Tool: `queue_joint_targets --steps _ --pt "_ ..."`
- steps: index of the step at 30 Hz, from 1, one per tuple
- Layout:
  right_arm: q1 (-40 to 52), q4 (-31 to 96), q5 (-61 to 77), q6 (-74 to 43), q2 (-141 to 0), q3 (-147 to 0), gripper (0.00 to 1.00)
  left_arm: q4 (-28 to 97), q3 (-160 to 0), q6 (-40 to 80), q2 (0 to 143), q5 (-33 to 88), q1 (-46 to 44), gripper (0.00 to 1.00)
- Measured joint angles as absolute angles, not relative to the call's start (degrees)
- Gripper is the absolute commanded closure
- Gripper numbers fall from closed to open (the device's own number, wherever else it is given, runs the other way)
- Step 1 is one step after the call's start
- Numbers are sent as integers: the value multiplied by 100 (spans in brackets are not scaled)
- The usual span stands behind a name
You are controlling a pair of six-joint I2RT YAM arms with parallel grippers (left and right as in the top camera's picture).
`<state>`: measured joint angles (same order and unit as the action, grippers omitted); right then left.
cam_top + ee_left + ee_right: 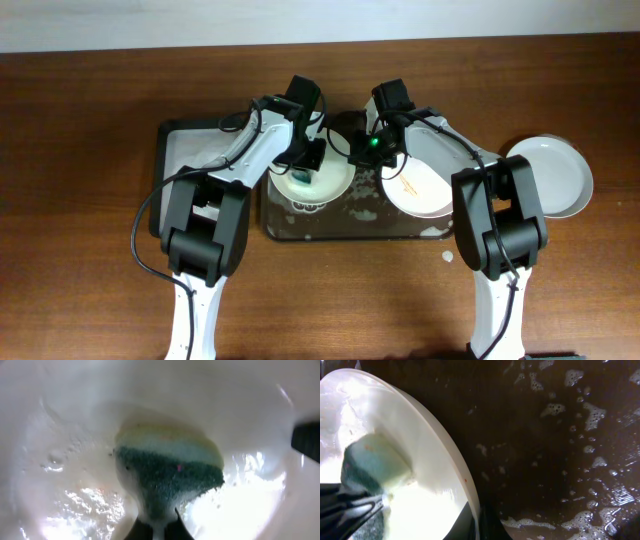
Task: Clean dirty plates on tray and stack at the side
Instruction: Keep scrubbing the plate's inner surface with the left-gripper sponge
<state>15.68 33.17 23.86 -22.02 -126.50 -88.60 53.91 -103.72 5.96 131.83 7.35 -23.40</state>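
The left tool (308, 165) is pressed together on a green sponge (167, 467) and pushes it flat into the wet hollow of a plate (325, 182). That plate sits at the left end of the foamy brown tray (350, 228), so the suds stay inside it. The right tool (480, 527) appears to pinch the same plate's rim, probably to stop it sliding under the scrubbing, though its tips barely show. A streaked plate (415, 190) waits on the tray. A clean-looking plate (560, 175) lies aside on the table (90, 100), likely where the stack begins.
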Motion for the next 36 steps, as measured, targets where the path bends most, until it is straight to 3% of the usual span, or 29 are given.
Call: queue_joint_targets --steps 7,11,20,28,36 --pt "1568 3317 2386 -2200 -12650 -8860 96 5992 -10444 591 13179 320 -2329 99" --pt "1568 3317 2386 -2202 -12650 -8860 96 6034 -10481 1208 13179 -576 -2335 99" --pt "1568 3315 2386 -2333 -12650 -8860 96 4692 -10466 2423 13273 -1518 -2329 99" --pt "1568 3312 2386 -2403 -12650 -8860 96 3699 -10449 2410 13323 -399 -2305 99" --pt "1568 3315 2386 -2335 -12650 -8860 96 4606 -10536 1549 13329 694 -2209 100"
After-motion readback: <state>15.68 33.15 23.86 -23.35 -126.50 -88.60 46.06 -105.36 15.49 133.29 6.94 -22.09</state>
